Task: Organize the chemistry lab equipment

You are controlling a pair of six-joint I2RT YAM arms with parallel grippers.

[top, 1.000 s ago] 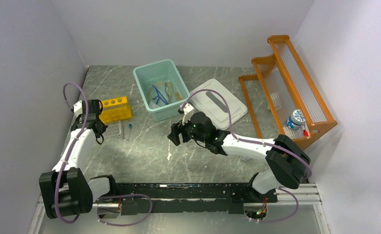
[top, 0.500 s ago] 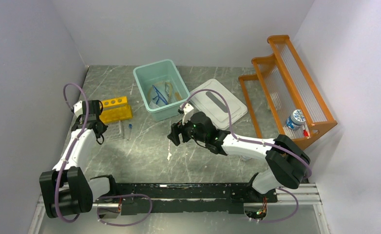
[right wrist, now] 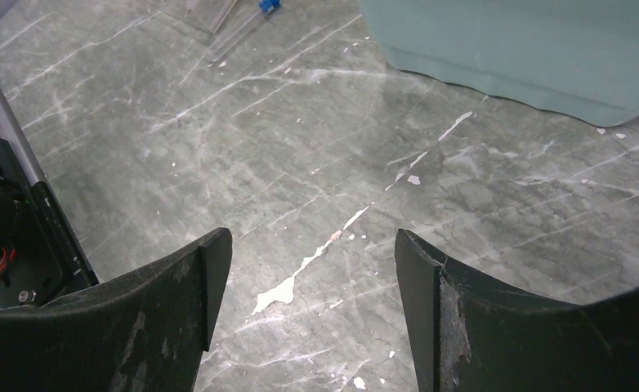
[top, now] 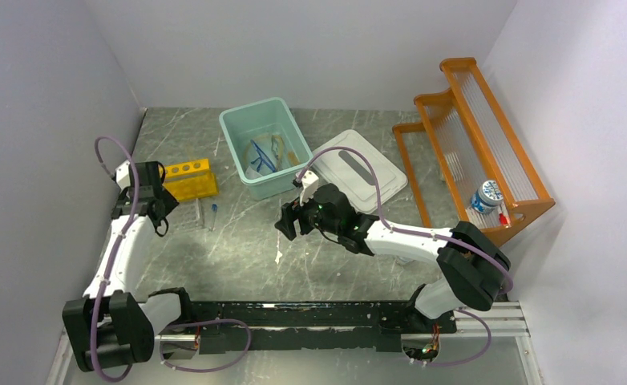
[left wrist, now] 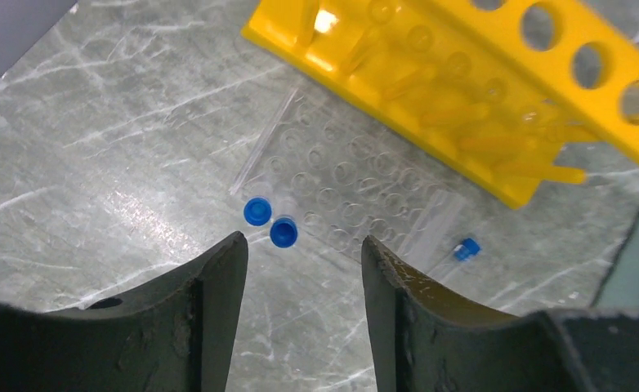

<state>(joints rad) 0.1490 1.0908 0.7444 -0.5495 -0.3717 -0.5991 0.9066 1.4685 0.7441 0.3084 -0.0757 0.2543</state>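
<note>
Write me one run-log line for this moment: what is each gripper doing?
left gripper: open, empty, over two round blue plastic caps | right gripper: open, empty, over grey marble table

A grey marbled surface (top: pixel 238 257) is enclosed on three sides by plain pale walls (top: pixel 294 48). An orange wooden shelf (top: pixel 487 136) is set along the right wall. Even lighting is seen throughout.

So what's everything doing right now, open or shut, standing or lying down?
Bin, open, lid off.
Lid, flat on the table beside the bin.
Rack, upright.
Tubes, capped, two upright, one lying flat.
Jar, upright on the shelf.
Left tool, open, empty.
Right tool, open, empty.
</note>
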